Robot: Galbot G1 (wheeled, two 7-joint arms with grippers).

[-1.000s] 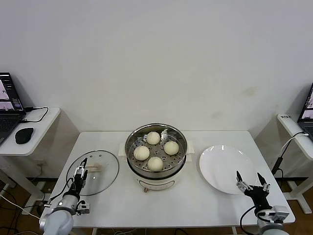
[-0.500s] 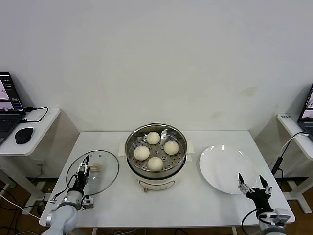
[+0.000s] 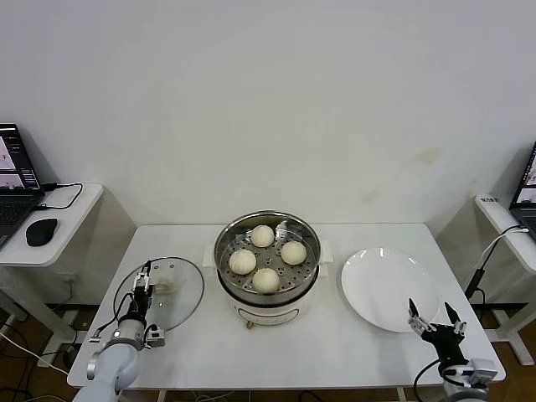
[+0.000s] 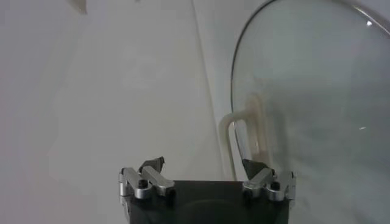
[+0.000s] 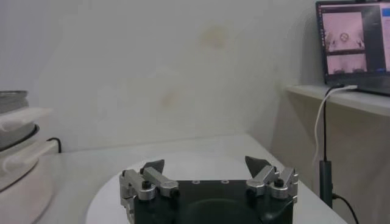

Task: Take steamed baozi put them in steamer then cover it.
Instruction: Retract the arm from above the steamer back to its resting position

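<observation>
**Lid still on bench, four buns in pot**

While the right gripper (image 3: 435, 316) sits at the near bench (image 3: 335, 343) edge, jaws apart and empty, just off the white plate (image 3: 387, 285), the left gripper (image 3: 142, 282) hangs over the cover (image 3: 177, 297), jaws apart beside its handle (image 4: 244, 137), not touching. Open bench separates cover and steamer (image 3: 266, 260). Four steamed baozi (image 3: 265, 280) sit on its tray, uncovered.

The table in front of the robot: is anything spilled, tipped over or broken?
Nothing stands out. Four baozi sit neatly in the upright steamer, the cover lies flat beside it, and the white plate is bare and whole.
</observation>
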